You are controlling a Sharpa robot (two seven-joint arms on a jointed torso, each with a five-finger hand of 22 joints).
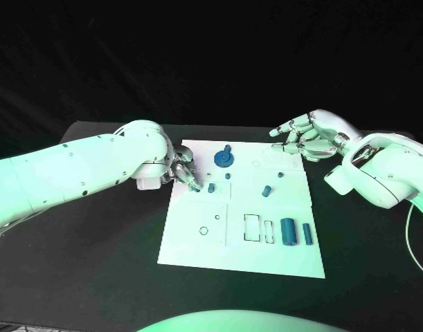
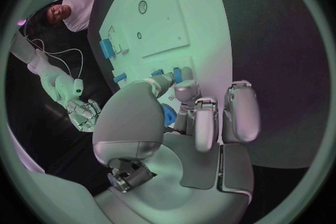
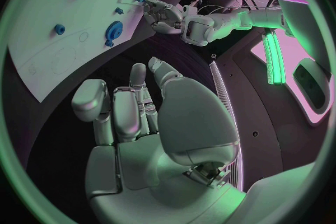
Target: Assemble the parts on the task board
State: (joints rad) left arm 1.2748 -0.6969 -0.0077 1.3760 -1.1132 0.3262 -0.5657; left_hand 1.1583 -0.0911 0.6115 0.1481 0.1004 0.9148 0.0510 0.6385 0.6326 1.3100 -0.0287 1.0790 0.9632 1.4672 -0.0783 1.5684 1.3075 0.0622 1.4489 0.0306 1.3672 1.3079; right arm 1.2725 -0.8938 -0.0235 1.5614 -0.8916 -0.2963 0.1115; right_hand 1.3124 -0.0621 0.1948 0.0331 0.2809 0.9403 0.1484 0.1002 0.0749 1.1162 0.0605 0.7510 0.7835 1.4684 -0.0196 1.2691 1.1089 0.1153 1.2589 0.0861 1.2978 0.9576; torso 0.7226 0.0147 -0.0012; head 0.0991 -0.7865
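The task board (image 1: 243, 238) is lying as a white plate in the middle of the black table (image 1: 91, 277), with wide bare table showing on both of its long sides and along its near edge.

The left hand (image 1: 183, 171) is reaching over the board's left edge near the far corner, its fingertips (image 1: 195, 185) coming down onto the board just beside a small blue part (image 1: 212, 187). In the left wrist view, a bit of blue is showing between the curled fingers (image 2: 198, 123), but I cannot tell whether the hand is actually holding anything.

The right hand (image 1: 306, 135) is hovering off the board's far right corner, above the table, its fingers spread and loosely bent with nothing in them.

On the board, a blue gear-like part (image 1: 224, 158) is sitting near the far edge, with a small peg (image 1: 228, 176) just below it and a short slanted piece (image 1: 267, 189) toward the middle. Near the right edge, a larger blue cylinder (image 1: 288, 231) and a slimmer piece (image 1: 308, 233) are lying side by side, next to outlined rectangular slots (image 1: 253, 228).
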